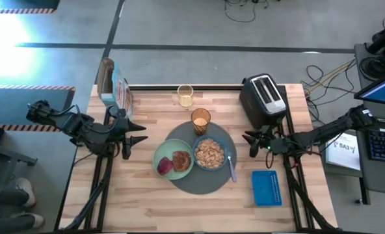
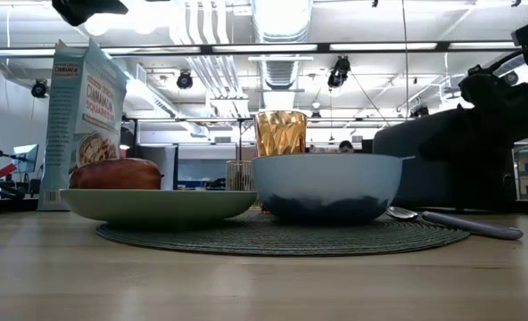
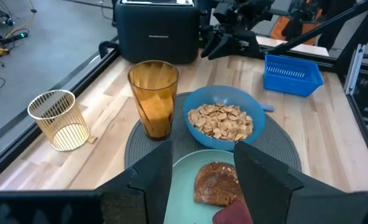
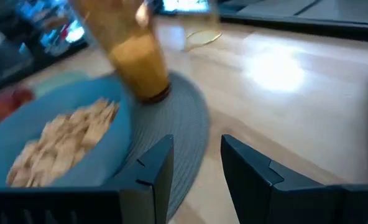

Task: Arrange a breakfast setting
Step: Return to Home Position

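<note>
A round dark-grey mat (image 1: 199,179) lies mid-table. On it stand a blue bowl (image 1: 209,154) of brown cereal (image 3: 221,120), a pale-green plate (image 1: 173,158) with a toast slice (image 1: 181,158) and red fruit (image 1: 164,166), an amber tumbler (image 1: 200,120) and a small spoon (image 1: 231,169). My left gripper (image 1: 139,132) is open and empty left of the plate. My right gripper (image 1: 248,143) is open and empty right of the bowl, its fingers apart in the right wrist view (image 4: 196,171).
A black-and-silver toaster (image 1: 263,97) stands at the back right. A blue slotted basket (image 1: 266,188) lies at the front right. A gold wire cup (image 1: 185,95) stands at the far edge and a cereal box (image 1: 118,91) at the back left.
</note>
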Robot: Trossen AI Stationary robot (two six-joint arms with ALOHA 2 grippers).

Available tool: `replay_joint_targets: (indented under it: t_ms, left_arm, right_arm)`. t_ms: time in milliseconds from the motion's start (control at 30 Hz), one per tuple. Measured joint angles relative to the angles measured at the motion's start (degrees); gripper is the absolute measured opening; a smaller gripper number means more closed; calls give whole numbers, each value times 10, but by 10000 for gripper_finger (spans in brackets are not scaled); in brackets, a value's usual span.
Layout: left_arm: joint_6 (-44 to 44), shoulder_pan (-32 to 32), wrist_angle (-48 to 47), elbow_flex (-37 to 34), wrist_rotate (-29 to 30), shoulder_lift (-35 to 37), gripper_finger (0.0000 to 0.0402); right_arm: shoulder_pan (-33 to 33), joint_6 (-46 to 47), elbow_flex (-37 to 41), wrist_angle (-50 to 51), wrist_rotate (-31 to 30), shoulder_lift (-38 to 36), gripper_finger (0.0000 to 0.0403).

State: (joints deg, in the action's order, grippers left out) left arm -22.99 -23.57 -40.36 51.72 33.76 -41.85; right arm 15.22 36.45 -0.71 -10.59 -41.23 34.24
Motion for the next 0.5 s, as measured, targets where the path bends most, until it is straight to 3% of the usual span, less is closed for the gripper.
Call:
replay_joint_targets:
  t_ms: [133,267,500]
  left_arm:
    - [-5,0,0,0,0,1,155]
    - [-11,0,0,0,0,2,155]
    - [-1,0,2,0,16,2,155]
  right_arm:
    - [0,-1,0,6,-35,0,123]
    - [-1,-57,0,13,29,0,123]
    - [-1,-65,0,10,128,0,123]
